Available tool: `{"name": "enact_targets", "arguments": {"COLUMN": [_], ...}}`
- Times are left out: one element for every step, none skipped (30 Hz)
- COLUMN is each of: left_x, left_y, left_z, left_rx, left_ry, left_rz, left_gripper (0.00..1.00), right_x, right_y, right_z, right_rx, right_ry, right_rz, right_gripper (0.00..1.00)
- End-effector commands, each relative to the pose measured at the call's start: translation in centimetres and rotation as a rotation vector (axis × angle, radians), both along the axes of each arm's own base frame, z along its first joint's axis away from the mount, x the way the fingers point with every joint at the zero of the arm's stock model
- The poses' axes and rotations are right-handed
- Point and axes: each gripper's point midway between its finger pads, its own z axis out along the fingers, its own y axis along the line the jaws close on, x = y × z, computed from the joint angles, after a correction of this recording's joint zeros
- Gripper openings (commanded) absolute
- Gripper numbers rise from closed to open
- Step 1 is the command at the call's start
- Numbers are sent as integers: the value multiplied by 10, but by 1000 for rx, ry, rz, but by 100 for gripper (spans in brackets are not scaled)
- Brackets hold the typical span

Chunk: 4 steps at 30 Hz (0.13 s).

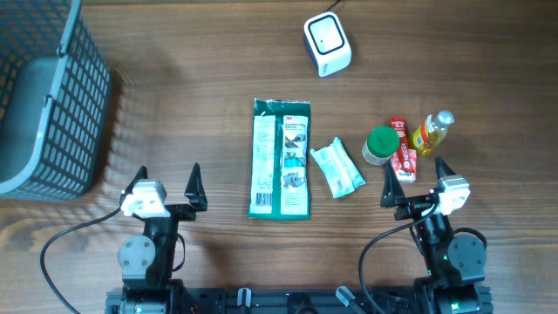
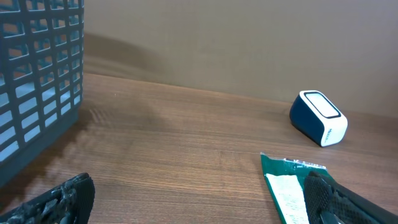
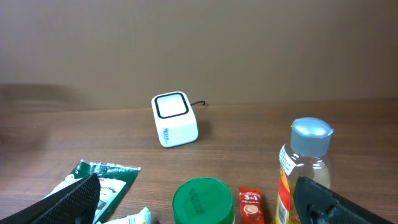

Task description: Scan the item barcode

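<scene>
Grippers sit at the near edge, both holding nothing: left gripper (image 1: 168,174) jaws wide, right gripper (image 1: 415,174) jaws wide.

Surface: brown wood-grain table (image 1: 192,87). Plain tan wall (image 2: 217,43) behind it.

Basket (image 1: 52,105): grey mesh, far left, open top, grey floor showing inside.

Items lie in a row mid-table, between the grippers and the scanner:
- Green pack (image 1: 281,157): flat, lengthwise, ahead of the gap between the arms.
- White pack (image 1: 337,167): flat, tilted, just right of the green pack.
- Scanner (image 1: 327,44): white cube with a dark-framed window, far side, right of centre, well apart from the items; cable runs off behind.
- Bottle (image 1: 433,133): yellow liquid, grey cap, upright, rightmost.
- Jar (image 1: 380,145): green lid, upright.
- Sachet (image 1: 401,150): red, flat, between jar and bottle; whether it touches them, cannot tell.
</scene>
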Motion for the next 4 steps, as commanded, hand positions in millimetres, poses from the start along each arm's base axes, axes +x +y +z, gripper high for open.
{"name": "enact_targets", "arguments": {"left_x": [-1, -1, -1, -1], "left_y": [-3, -3, -3, -3], "left_z": [-1, -1, -1, -1], "left_rx": [21, 21, 21, 21], "left_ry": [2, 2, 2, 2], "left_rz": [-19, -19, -19, -19], "left_gripper": [100, 100, 100, 100], "right_x": [-1, -1, -1, -1], "right_y": [1, 1, 1, 1], "right_z": [2, 2, 2, 2], "right_rx": [-5, -5, -5, -4], "right_ry": [-11, -11, -11, -11], "right_rz": [10, 10, 10, 10], "right_gripper": [100, 100, 100, 100]}}
